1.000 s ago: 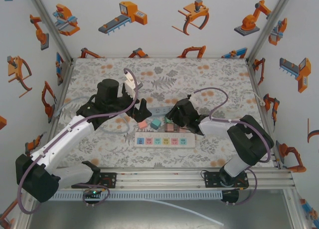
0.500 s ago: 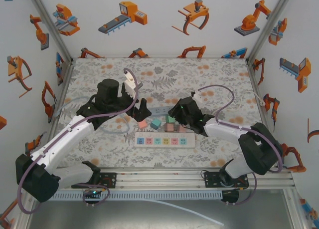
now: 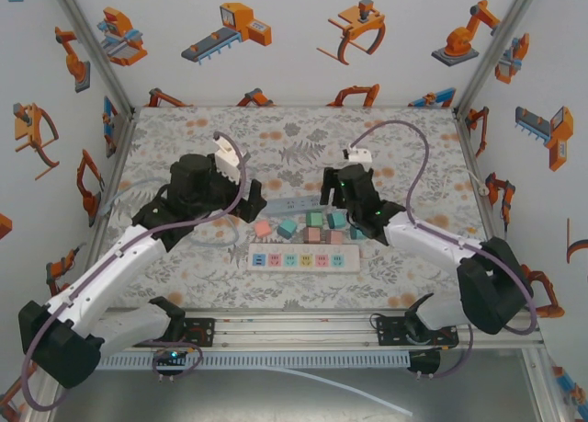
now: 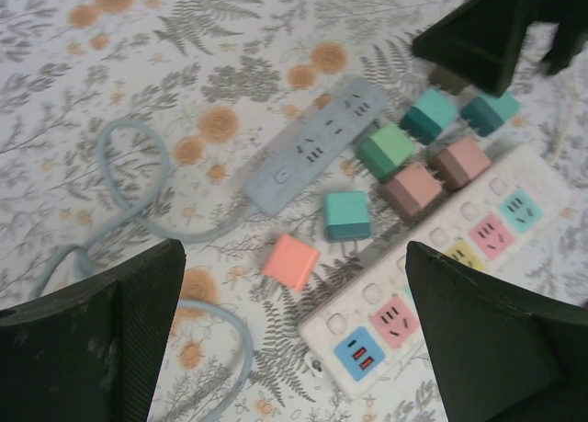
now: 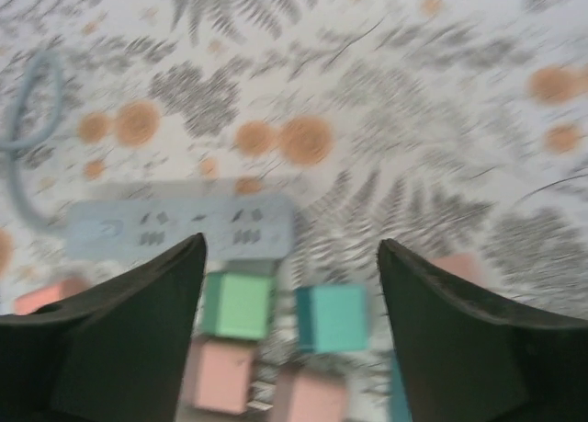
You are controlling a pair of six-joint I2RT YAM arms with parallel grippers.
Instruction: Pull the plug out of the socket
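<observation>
Over the middle of the flowered table (image 3: 413, 137), both arms hang above two power strips. Right gripper (image 5: 292, 247): jaws wide apart, nothing between them. Left gripper (image 4: 294, 284): likewise spread and empty. The grey-blue strip (image 3: 289, 204) lies on the far side and the white strip (image 3: 303, 258) nearer the bases, with a cluster of cube plugs in the lane between. The green plug (image 5: 237, 304) sits against the right end of the grey-blue strip, off to the near left of the right gripper, so it is the likely target. I cannot tell whether its pins are seated. To do it well, descend square over the cube, close on two opposite flat sides, and draw straight along the pins without twisting. The left gripper could press the strip down so it does not lift. In the way: the teal plug (image 5: 331, 316) is just beside the green, and the pink plugs (image 5: 219, 376) crowd its near side, leaving little room for a finger. The cable (image 4: 119, 192) loops off left, well apart.
</observation>
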